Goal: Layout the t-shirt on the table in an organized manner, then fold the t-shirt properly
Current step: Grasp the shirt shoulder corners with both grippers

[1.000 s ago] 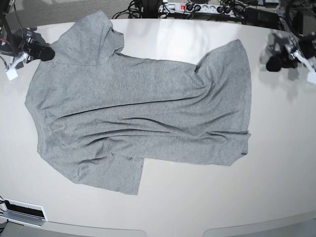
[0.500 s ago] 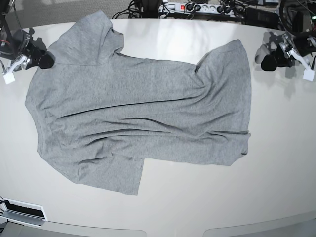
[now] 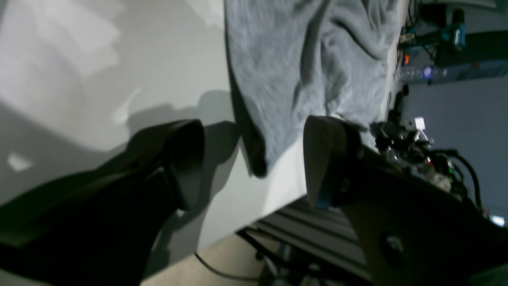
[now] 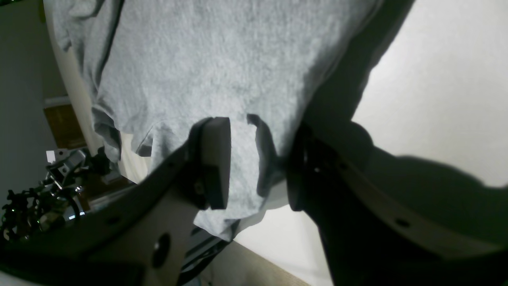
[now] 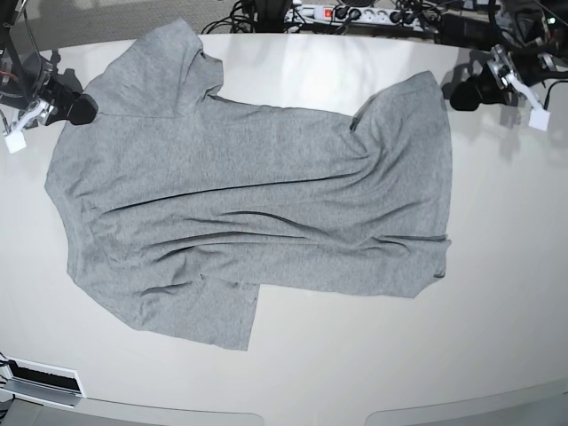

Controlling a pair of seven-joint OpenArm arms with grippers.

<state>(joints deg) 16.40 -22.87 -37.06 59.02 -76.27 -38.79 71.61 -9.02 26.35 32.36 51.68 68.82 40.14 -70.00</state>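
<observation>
One heather-grey short-sleeved t-shirt (image 5: 248,204) is lying rumpled across my glossy white table (image 5: 497,293). At ten o'clock my right gripper (image 5: 78,106) is straddling its edge, jaws parted; at two, my left gripper (image 5: 461,93) is hanging agape.

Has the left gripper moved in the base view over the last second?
Yes. The left gripper has shifted toward the t-shirt, closing on its corner near the table's far edge.

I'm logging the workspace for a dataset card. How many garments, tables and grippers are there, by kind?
Garments: 1, the t-shirt
Tables: 1, the table
Grippers: 2, the left gripper and the right gripper
Total: 4
</observation>
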